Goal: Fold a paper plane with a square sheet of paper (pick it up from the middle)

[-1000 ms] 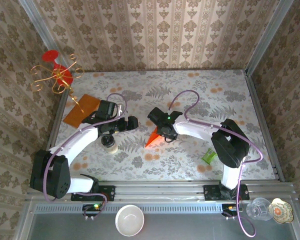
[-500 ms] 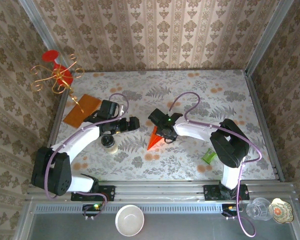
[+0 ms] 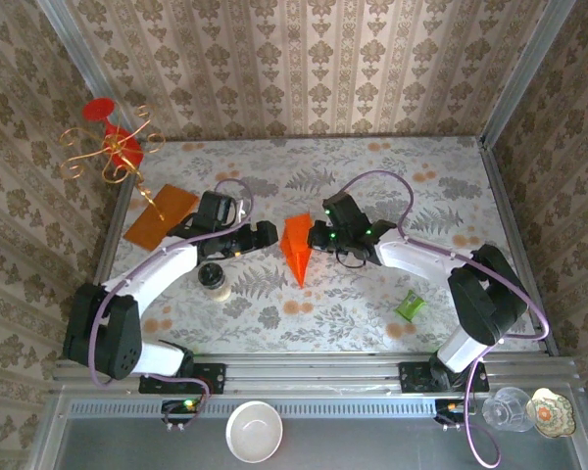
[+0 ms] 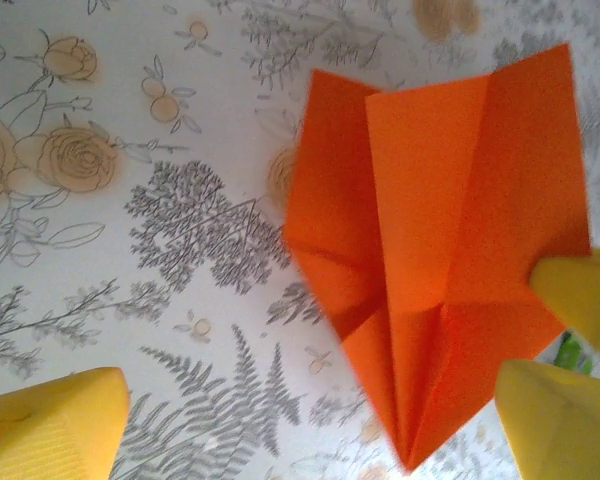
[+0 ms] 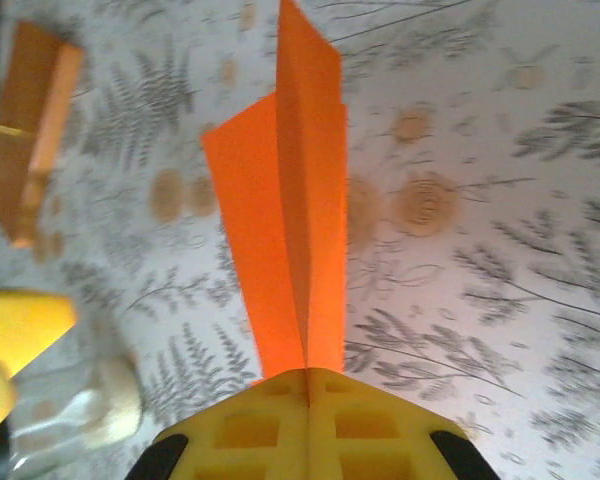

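Observation:
The paper plane (image 3: 297, 250) is a bright red-orange dart near the middle of the table, its nose pointing toward the near edge. My right gripper (image 3: 316, 238) is shut on its right edge. In the right wrist view the yellow fingers (image 5: 270, 430) press together on the plane (image 5: 290, 220), whose wings spread away from them. My left gripper (image 3: 267, 235) is open just left of the plane. In the left wrist view its fingers (image 4: 50, 425) stand wide apart, and the plane (image 4: 440, 250) lies toward the right one without touching it.
A duller amber-orange sheet (image 3: 160, 215) lies at the back left beside a gold wire stand (image 3: 113, 147). A small jar (image 3: 214, 279) sits under my left arm. A green scrap (image 3: 410, 306) lies front right. A white bowl (image 3: 254, 431) and a glass (image 3: 510, 409) sit off the table.
My right gripper closed on the plane and carried it back and slightly left, turning its nose toward the near edge. The left gripper shifted a little to the right.

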Action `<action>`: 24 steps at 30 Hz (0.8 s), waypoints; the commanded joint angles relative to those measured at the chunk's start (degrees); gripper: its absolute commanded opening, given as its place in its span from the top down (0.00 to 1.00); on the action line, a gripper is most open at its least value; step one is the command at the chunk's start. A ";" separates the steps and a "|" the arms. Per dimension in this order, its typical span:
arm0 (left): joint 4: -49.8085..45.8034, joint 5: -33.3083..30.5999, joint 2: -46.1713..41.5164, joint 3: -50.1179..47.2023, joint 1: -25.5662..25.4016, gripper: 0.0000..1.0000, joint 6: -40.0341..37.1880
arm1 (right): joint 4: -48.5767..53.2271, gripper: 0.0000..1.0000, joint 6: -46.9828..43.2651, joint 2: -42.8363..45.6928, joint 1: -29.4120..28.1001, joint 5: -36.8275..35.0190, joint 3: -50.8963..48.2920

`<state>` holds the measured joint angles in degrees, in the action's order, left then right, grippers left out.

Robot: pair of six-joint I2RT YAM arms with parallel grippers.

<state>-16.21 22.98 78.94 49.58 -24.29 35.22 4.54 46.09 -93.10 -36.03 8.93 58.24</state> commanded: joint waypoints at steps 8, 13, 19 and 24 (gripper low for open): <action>6.54 -0.13 4.96 -2.03 -4.54 0.19 9.49 | -21.22 0.97 3.39 -7.40 5.14 17.82 -10.65; 6.45 -1.39 7.91 -2.13 -6.84 0.24 10.60 | -23.20 0.97 3.23 -7.30 7.00 18.19 -14.96; 9.15 1.03 11.85 -1.99 -7.86 0.32 11.75 | -23.06 0.96 2.73 -6.40 8.69 18.47 -17.10; 8.59 2.93 15.63 1.07 -8.57 0.45 11.21 | -22.25 0.97 2.21 -6.16 8.87 18.27 -16.80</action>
<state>-8.12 23.97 93.03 48.42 -32.34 46.46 -16.78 48.77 -100.49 -27.46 26.04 41.82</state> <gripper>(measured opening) 0.575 0.065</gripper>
